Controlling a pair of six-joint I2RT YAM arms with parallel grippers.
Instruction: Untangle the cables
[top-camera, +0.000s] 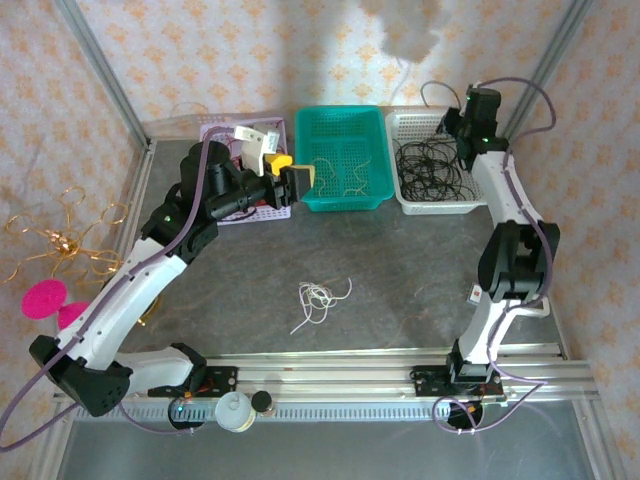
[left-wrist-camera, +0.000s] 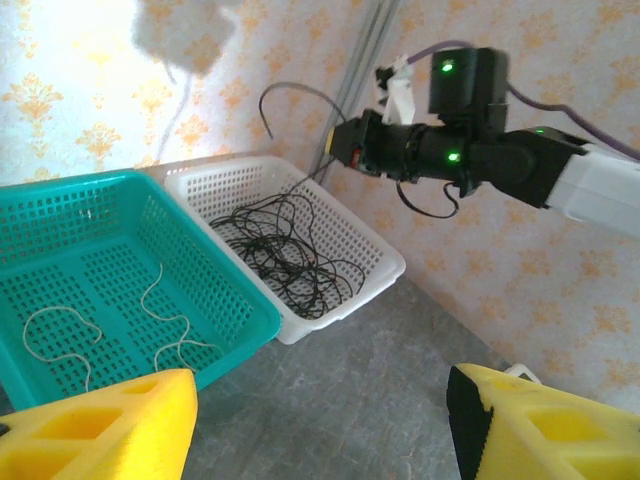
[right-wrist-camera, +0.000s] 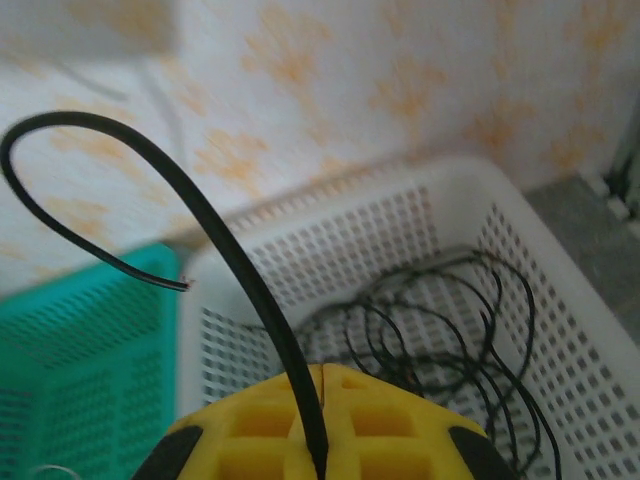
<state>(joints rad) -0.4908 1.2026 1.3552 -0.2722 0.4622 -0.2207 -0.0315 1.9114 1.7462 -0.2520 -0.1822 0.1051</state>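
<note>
Cables lie in several spots. A loose cream clump (top-camera: 320, 298) sits on the table (top-camera: 400, 280) between the two arms, well short of the baskets. A few cream strands (left-wrist-camera: 62, 310) curl on the floor of the teal basket (left-wrist-camera: 60, 200), and a tangle of black cables (left-wrist-camera: 290, 260) lies in the white basket (left-wrist-camera: 375, 255) just beside it. The right gripper (right-wrist-camera: 322, 420) is clenched on one black cable (right-wrist-camera: 250, 295). It rises from between the yellow fingers and arcs over, its cut end hanging free above the baskets. The left gripper (left-wrist-camera: 320, 428) hovers at the teal basket's left side, its fingers (left-wrist-camera: 100, 430) spread apart with nothing between them. A lilac basket (top-camera: 213, 127) stands behind the left arm.
</note>
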